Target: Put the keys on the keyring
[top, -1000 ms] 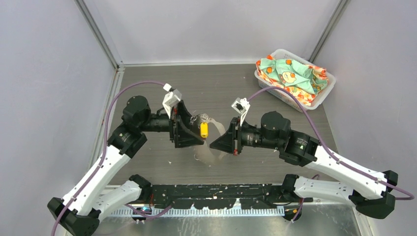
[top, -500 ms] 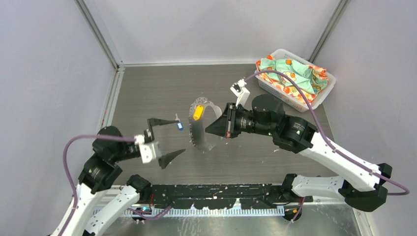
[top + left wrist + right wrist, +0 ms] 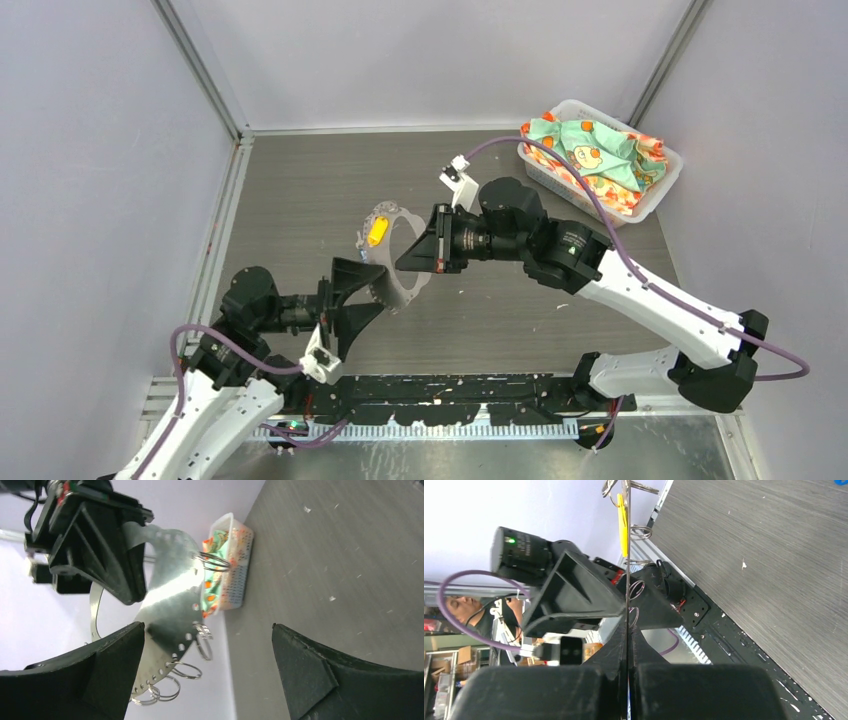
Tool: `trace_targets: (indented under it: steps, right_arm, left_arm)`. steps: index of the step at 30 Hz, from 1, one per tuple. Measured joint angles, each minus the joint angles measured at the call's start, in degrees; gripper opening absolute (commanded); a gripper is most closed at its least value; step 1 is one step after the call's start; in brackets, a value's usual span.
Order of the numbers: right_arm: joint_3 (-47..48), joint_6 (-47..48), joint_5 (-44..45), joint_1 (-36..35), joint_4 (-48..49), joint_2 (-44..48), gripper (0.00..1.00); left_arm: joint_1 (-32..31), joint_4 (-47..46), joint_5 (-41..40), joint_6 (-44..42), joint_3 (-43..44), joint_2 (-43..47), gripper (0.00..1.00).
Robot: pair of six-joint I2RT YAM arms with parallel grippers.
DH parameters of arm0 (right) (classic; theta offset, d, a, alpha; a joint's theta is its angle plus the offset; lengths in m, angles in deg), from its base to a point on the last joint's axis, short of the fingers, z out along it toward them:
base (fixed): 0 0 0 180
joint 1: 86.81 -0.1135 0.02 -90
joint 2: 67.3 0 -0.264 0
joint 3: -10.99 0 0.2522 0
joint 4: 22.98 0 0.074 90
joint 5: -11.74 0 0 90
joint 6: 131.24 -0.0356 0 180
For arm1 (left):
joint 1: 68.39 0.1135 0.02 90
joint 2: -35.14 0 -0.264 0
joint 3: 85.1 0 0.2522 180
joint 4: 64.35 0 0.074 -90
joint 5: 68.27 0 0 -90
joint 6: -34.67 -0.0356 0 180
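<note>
1. top view: the right jaws clamp the large stiff grey metallic-band keyring [image 3: 398,288], raised above the dark table [image 3: 300,190]. a yellow-headed silver key [image 3: 376,233] sits against its upper part.
2. left wrist: the left jaws stand wide apart, empty, near the band.
3. right wrist: the closed jaws pinch the band edge-on.

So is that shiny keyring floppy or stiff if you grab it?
Probably stiff: the keyring is a thin flat band, a straight line edge-on in the right end effector. Likely light too. The yellow key hanging on it would probably swing.
</note>
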Motion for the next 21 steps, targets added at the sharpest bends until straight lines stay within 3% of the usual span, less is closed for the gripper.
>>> trace_targets:
  steps: [6, 13, 21]
  right_arm:
    - [0.31, -0.79, -1.75, 0.66, -0.24, -1.01, 0.01]
    - [0.37, -1.7, -3.21, 1.31, 0.02, -2.43, 0.01]
    - [0.37, -3.28, -4.37, 1.81, 0.87, -2.75, 0.01]
  left_arm:
    - [0.0, -7.72, 1.6, -16.15, -9.01, 3.87, 0.95]
    - [-0.02, -15.5, 2.4, -27.61, -11.17, 3.37, 0.87]
    - [-0.24, -19.58, 2.32, -33.18, -11.17, 1.6, 0.33]
